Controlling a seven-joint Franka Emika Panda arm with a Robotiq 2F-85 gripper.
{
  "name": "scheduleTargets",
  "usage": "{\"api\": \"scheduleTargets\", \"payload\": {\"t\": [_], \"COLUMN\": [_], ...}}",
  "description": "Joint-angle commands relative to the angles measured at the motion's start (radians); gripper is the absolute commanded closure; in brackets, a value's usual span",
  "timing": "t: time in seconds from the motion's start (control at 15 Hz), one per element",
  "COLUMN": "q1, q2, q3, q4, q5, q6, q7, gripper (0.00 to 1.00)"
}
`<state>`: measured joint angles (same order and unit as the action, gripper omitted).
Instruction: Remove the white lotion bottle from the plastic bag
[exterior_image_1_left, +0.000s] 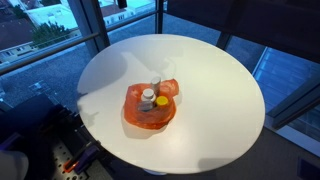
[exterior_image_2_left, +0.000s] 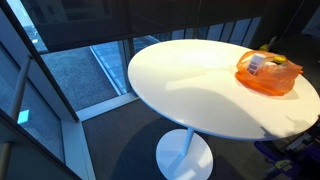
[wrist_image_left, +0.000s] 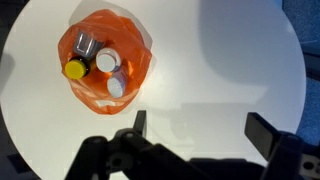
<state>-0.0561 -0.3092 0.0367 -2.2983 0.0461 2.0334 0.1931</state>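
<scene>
White lotion bottle sits inside the orange plastic bag on the round white table. Only its cap is clear, and it's hard to tell from the second white-capped bottle beside it. Gripper is over bare tabletop near the bag, jaws wide apart and empty, body cut off at the frame edge.

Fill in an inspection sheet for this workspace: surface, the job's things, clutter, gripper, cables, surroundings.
Surface: round white table on a white pedestal.
Job's things: orange plastic bag lying open on the table, with white-capped bottles inside; cannot tell which is the lotion.
Clutter: yellow-capped bottle and grey-capped container, also in the bag.
Gripper: gripper open, above the table, apart from the bag.
Cables: nothing seen.
Surroundings: glass walls; rooftops outside.
</scene>
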Motion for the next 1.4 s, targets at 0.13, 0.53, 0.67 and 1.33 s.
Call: {"api": "scheduleTargets", "payload": {"t": [0.13, 0.53, 0.67, 1.33], "q1": [-0.002, -0.013, -0.006, -0.04], "q2": [0.099, 0.169, 0.172, 0.235], "q3": [-0.04, -0.064, -0.066, -0.104], "q4": [0.002, -0.006, -0.01, -0.025], "q5": [0.009, -0.019, -0.001, -0.018], "q6": [0.12, 0.228, 0.221, 0.277], "q7": [-0.006, 0.013, 0.0, 0.013], "gripper": [0.0, 0.0, 0.0, 0.0]}}
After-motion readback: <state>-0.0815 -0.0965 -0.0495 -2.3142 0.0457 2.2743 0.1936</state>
